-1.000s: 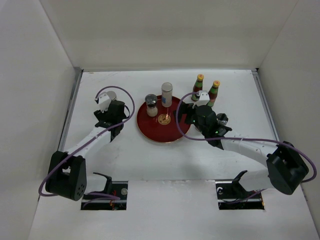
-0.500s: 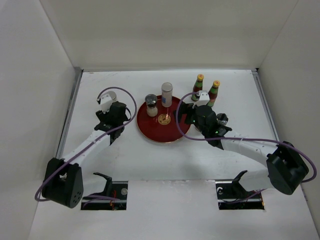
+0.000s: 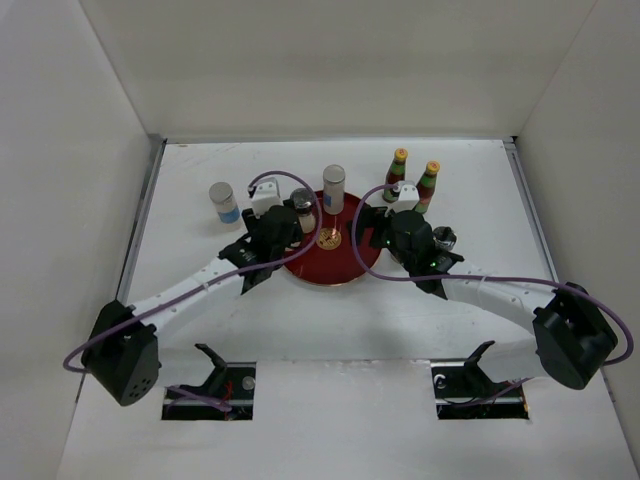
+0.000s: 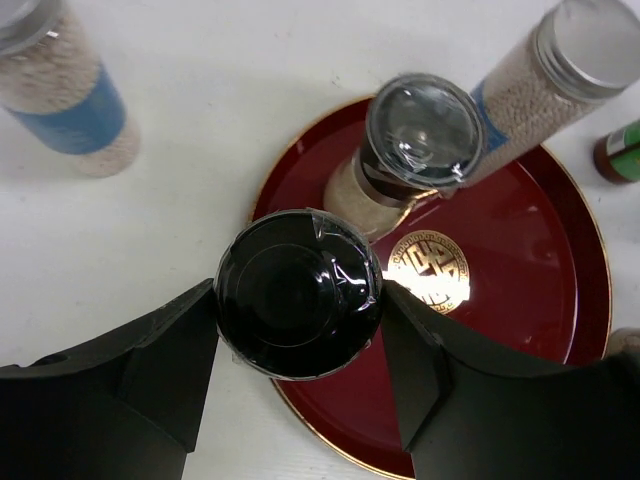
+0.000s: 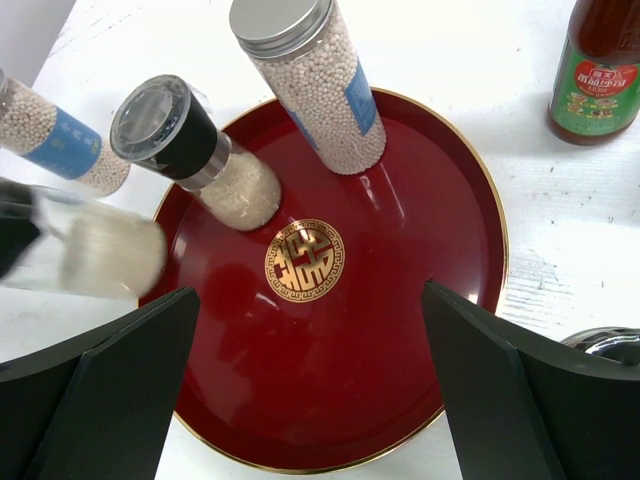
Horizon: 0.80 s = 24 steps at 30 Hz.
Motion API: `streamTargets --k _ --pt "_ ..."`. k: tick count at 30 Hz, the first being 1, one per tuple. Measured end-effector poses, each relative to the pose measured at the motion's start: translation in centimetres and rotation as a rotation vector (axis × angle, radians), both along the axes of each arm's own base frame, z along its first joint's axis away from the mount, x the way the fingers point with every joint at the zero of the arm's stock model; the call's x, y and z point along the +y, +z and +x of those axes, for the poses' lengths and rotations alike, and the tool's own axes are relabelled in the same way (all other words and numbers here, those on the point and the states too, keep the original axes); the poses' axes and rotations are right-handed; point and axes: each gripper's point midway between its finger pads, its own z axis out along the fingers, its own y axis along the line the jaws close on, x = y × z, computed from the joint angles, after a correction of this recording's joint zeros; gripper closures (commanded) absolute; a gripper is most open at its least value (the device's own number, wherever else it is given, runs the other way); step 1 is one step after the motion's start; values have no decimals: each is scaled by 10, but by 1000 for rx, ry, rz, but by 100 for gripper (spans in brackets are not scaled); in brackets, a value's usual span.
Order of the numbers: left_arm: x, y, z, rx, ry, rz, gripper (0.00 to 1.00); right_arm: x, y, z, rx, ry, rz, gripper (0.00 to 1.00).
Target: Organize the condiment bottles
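My left gripper [image 4: 298,302] is shut on a clear condiment bottle with a black cap [image 4: 298,292], held over the left rim of the round red tray [image 4: 530,300]. From above, the left gripper [image 3: 281,233] hides that bottle. On the tray stand a black-collared shaker [image 5: 190,150] and a silver-capped jar of white beads [image 5: 312,85]. My right gripper [image 5: 310,390] hangs open over the tray's right rim, nothing between its fingers. A blue-labelled jar [image 3: 224,203] stands on the table left of the tray. Two dark sauce bottles with yellow caps [image 3: 398,174] [image 3: 428,185] stand behind the right gripper [image 3: 372,228].
A small silver-capped thing [image 3: 443,238] sits on the table just right of the right wrist. White walls close the table on the left, back and right. Purple cables loop over both arms.
The left arm has swung right from the table's left side to the tray's rim, carrying the black-capped bottle. The blue-labelled jar it stood over now shows. The right arm has not moved.
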Motion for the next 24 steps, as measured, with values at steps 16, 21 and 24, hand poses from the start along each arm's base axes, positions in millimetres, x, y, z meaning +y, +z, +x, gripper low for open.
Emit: streamTargets --k 16,21,24 --pt "-27 -57 22 85 -39 60 22 -5 0 3 0 -13 0 0" --pt "-27 -37 22 35 -48 40 18 -5 0 3 1 -14 2 0" --pt "-15 -2 21 -46 -25 3 18 -5 0 3 1 -15 3 0"
